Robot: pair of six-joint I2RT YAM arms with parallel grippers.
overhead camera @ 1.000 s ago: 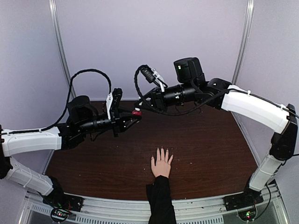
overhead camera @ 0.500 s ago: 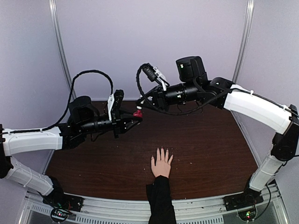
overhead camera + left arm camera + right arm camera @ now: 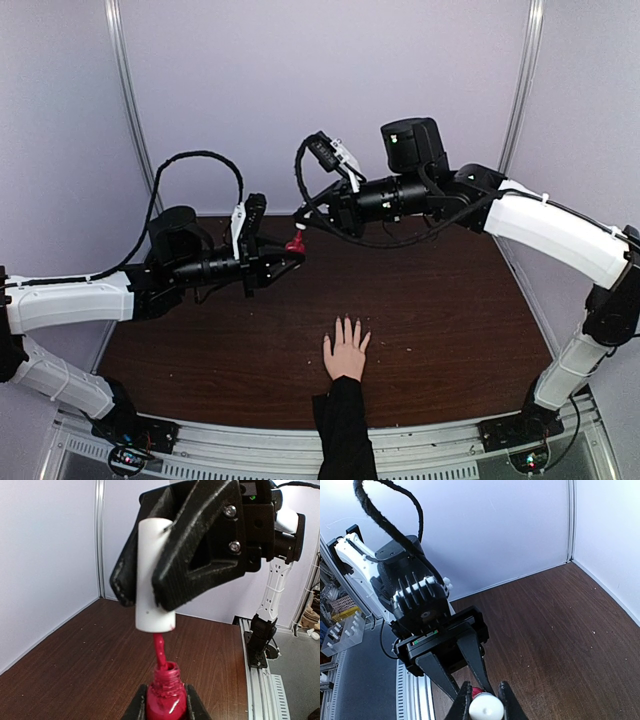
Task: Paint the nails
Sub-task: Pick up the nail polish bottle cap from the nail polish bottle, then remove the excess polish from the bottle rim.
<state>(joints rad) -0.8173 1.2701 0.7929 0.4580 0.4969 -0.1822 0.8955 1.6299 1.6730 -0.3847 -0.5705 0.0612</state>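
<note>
Dangling brush [image 3: 159,650] inside open red bottle [image 3: 165,703]

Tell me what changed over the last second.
The right end effector, shut on the white cylindrical cap, drifted slightly up and rightward, its red brush still in the small red bottle. The left end effector kept clamping that bottle; the pale hand in a black sleeve stayed put.

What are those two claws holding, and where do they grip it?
The left gripper holds the red polish bottle by its body; right gripper pinches the white cap, brush attached, by its sides.
</note>
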